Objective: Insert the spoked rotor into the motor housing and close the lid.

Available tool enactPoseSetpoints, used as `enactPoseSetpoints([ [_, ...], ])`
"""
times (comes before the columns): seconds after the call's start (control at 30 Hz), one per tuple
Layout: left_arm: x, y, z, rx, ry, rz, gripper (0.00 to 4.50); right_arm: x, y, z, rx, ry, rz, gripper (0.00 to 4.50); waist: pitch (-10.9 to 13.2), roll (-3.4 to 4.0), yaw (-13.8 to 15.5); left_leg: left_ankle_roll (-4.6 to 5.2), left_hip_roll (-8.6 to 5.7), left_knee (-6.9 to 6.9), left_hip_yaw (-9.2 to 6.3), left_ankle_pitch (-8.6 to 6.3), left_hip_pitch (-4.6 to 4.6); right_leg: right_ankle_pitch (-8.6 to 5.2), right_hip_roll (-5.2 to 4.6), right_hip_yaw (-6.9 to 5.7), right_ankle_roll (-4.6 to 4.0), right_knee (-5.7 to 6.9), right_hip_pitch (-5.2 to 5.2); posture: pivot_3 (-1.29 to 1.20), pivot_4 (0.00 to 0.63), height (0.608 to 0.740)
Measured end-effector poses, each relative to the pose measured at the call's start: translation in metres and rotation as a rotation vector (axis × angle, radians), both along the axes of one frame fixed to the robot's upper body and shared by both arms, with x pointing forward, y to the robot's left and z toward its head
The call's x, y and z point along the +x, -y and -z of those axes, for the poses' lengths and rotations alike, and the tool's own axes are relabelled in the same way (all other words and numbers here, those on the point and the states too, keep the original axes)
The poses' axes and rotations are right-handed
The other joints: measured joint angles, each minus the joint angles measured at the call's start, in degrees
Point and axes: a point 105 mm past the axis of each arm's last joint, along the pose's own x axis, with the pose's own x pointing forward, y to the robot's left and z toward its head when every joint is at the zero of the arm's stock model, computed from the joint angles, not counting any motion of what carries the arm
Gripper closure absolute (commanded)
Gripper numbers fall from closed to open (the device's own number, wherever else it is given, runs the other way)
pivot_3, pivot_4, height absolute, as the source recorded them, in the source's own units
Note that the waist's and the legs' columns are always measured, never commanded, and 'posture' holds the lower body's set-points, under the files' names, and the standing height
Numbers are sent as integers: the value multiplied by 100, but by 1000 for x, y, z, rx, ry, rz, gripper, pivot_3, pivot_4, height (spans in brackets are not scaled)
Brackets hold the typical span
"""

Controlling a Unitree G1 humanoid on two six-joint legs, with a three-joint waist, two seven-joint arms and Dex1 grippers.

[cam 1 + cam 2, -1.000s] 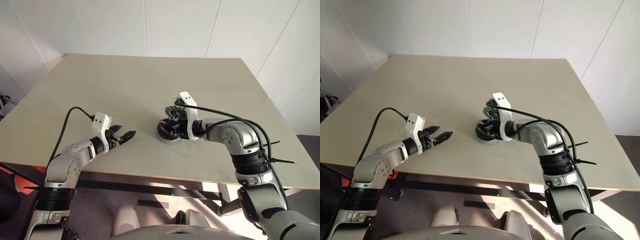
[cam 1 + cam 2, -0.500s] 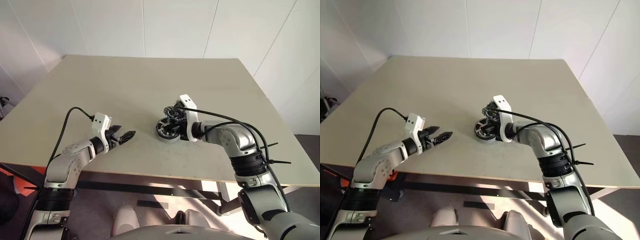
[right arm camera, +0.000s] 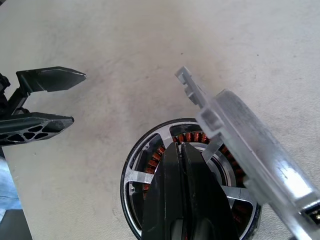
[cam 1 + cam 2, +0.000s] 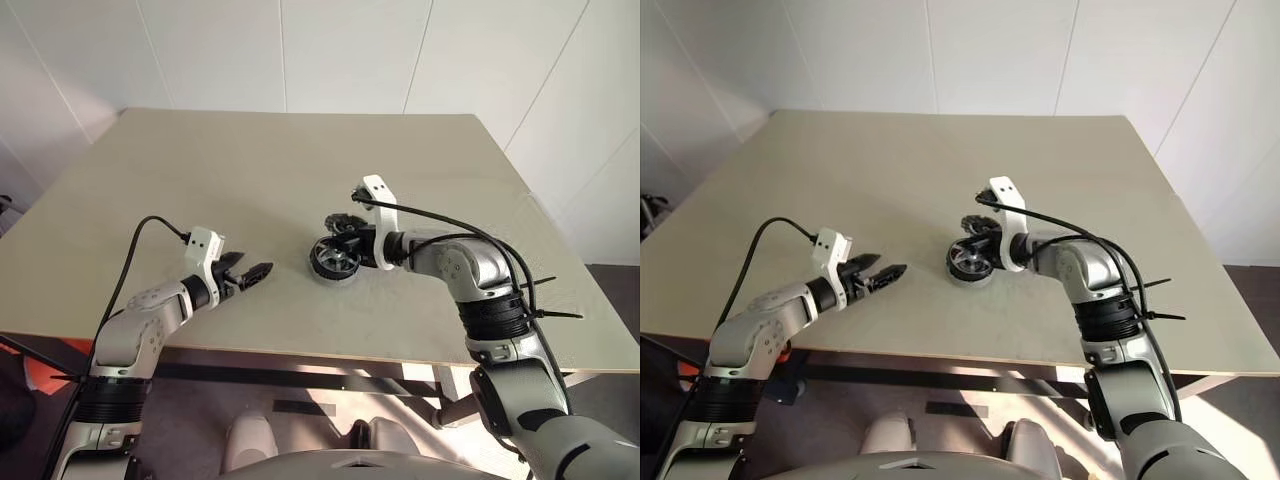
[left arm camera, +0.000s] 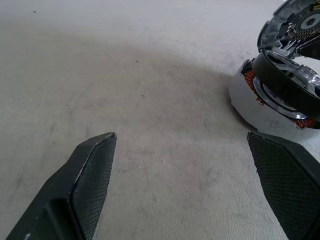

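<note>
The motor housing (image 5: 243, 98), a pale round base with copper windings, sits on the table right of centre. The spoked rotor (image 3: 145, 172), a black ring with silver spokes, rests in it slightly askew. The hinged lid (image 3: 245, 145) stands tilted up behind it. My right gripper (image 3: 180, 146) is shut, with its tips over the rotor's spokes; whether it pinches one I cannot tell. My left gripper (image 4: 258, 270) hovers open to the left of the motor, apart from it, with nothing between its fingers (image 5: 95, 165).
The beige table (image 4: 250, 160) stretches bare around the motor. Its near edge runs just below both arms. White walls stand behind the far edge.
The rotor still rests in the housing under my right gripper. The left arm has stayed in place.
</note>
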Motion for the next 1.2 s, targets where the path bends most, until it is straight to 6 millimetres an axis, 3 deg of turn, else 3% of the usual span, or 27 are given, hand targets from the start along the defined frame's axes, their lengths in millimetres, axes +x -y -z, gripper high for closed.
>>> enactPoseSetpoints([
  [0.17,0,0,0,1,0,0,68,-4,4,-6,-13,19,-18,4482,0,0,6,0,0,0,0,0,0,0,0,0,0,-1,1,0,0,740],
  [0.53,0,0,1,1,-2,0,68,-16,13,4,-36,-11,-14,4482,0,0,0,0,0,0,1,0,5,0,0,1,0,0,3,0,0,740],
  [0.83,0,-3,0,12,-2,-3,68,-1,-2,8,7,6,9,4482,-2,-2,-14,-1,0,0,1,1,15,-2,1,0,3,4,7,0,0,740],
  [1.2,0,-3,0,14,-1,-4,68,5,-1,8,-2,17,12,4482,-2,-2,-9,-1,0,0,1,0,12,0,1,0,-1,4,7,0,0,740],
])
